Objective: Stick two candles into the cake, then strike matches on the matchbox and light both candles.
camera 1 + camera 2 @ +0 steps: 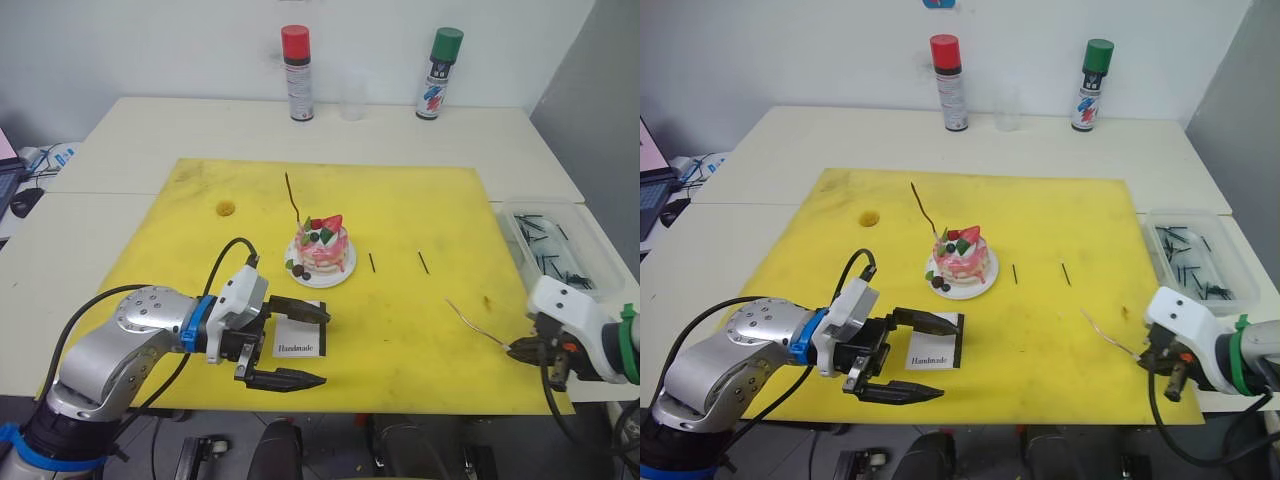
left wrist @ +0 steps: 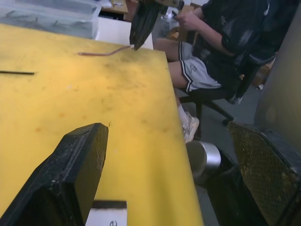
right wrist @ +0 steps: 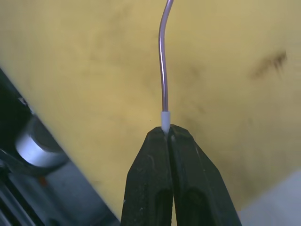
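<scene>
Right claw (image 1: 517,348) pinches candle 2 (image 1: 476,324) by its pale end, stick aimed left toward the cake (image 1: 322,250) well off, where 1 candle (image 1: 292,197) stands, left claw (image 1: 296,345) gaping around the matchbox (image 1: 300,338).

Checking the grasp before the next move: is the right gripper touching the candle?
Touching. The right wrist view shows the right gripper shut on the pale end of the candle.
</scene>
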